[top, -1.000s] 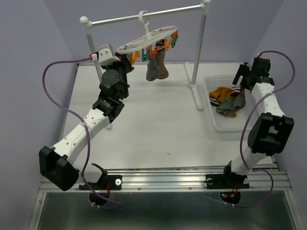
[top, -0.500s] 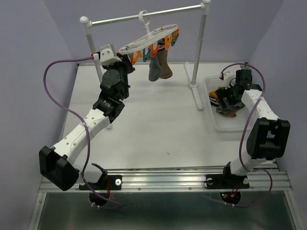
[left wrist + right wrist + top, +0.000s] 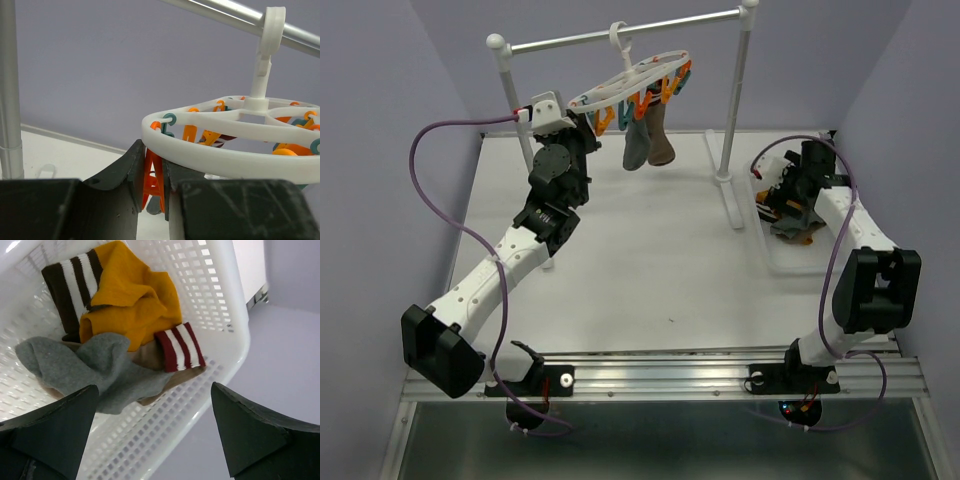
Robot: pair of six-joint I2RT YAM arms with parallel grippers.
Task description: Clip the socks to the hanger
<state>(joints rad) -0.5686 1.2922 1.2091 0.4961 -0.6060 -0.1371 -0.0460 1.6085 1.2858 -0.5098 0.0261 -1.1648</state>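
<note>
The white oval hanger (image 3: pixel 635 80) hangs by its hook from the rack's crossbar, with orange and teal clips; it also shows in the left wrist view (image 3: pixel 220 150). Two socks, one grey and one brown (image 3: pixel 648 142), hang clipped from it. My left gripper (image 3: pixel 582 118) is shut on an orange clip (image 3: pixel 152 177) at the hanger's left rim. My right gripper (image 3: pixel 782 190) is open above the basket, over a pile of socks (image 3: pixel 125 340): mustard, grey, and brown and red striped ones.
The white two-post rack (image 3: pixel 740 90) with a metal crossbar stands at the back of the table. A white perforated basket (image 3: pixel 220 360) sits at the right, next to the rack's right foot (image 3: pixel 728 195).
My right gripper has swung from the basket's far right corner leftward and down over the socks in the basket. The hanger has tilted slightly and the hanging socks swayed. The left gripper stays.
</note>
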